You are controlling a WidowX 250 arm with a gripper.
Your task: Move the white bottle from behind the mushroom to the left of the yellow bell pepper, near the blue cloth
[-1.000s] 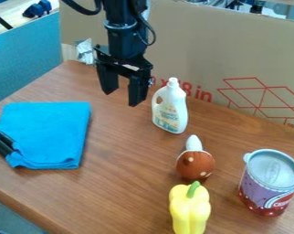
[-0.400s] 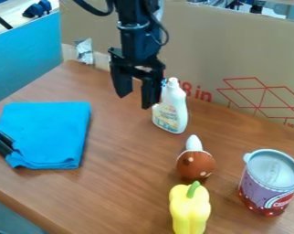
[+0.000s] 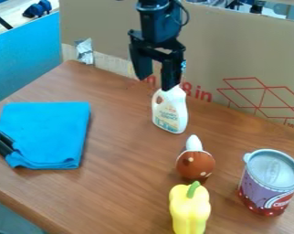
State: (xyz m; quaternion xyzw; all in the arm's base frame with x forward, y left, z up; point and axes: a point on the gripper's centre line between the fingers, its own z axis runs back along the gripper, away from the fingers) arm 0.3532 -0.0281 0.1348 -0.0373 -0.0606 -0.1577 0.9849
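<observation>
The tool [image 3: 154,82] is hanging over the far part of the worktop [image 3: 125,187], with its fingertips pointing down. The tool is standing in the released state: its two fingers are sitting well apart, with the cardboard panel [image 3: 235,59] showing between them.

The white bottle [image 3: 170,113] is standing upright on the worktop, nearest to the tool. It is lying below the tool and slightly toward the right of the view. The tip of the right-hand finger in the view is overlapping the top of the bottle and hiding its cap; whether the two are touching, one cannot tell.

The remaining items are resting as follows. A toy mushroom [image 3: 196,165], brown with pale spots, is lying nearer the camera than the bottle, its white tapered end pointing toward the far side. A yellow pepper [image 3: 190,211] is resting just beside it, on the near side. A can [image 3: 268,185] with a silver top is standing to the right of both. A folded blue cloth [image 3: 49,132] is lying flat at the left, with dark bars [image 3: 4,144] resting at its left corner. A crumpled piece of foil [image 3: 85,51] is showing at the far left corner, and a blue panel [image 3: 24,55] is bordering the left side.
</observation>
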